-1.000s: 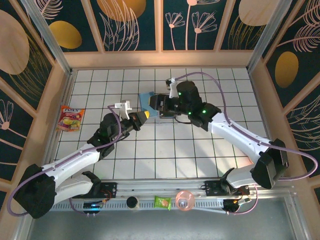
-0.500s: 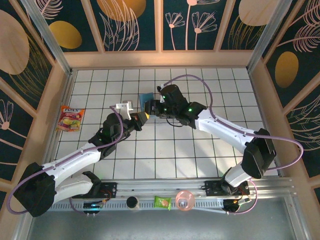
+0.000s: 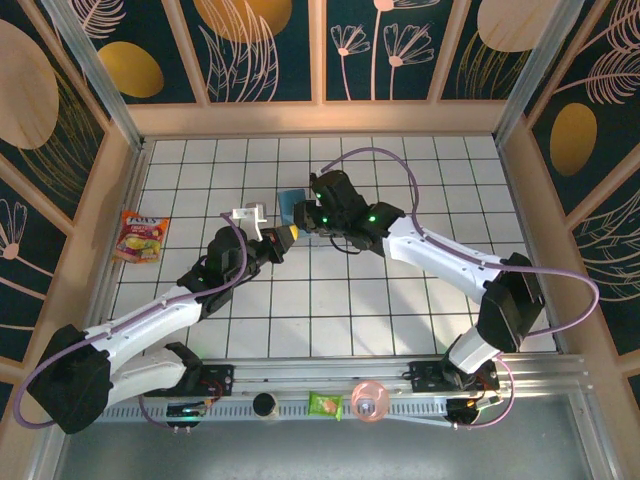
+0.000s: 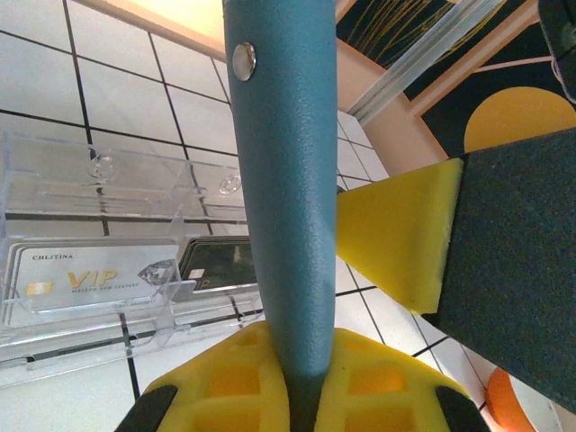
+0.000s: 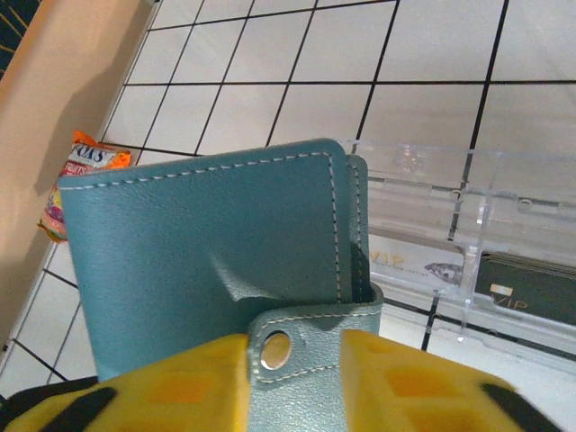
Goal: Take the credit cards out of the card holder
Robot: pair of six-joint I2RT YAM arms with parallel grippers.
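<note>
Near the table's (image 3: 350,300) middle, between the 2 arms: left gripper (image 3: 284,236) clamped tight on the card holder (image 5: 198,261), teal edge upright between its yellow pads. Right gripper (image 5: 295,382) narrow, 1 pad at each side of the holder's snap strap (image 5: 297,337); whether it pinches, cannot tell. Holder folded. Just beyond it, clear tray (image 5: 450,180) on the tiles holds 2 cards: silver VIP card (image 4: 90,279), dark card (image 4: 220,263) at its 3 o'clock. Snack packet (image 3: 141,238) at the table's 9 o'clock edge.
</note>
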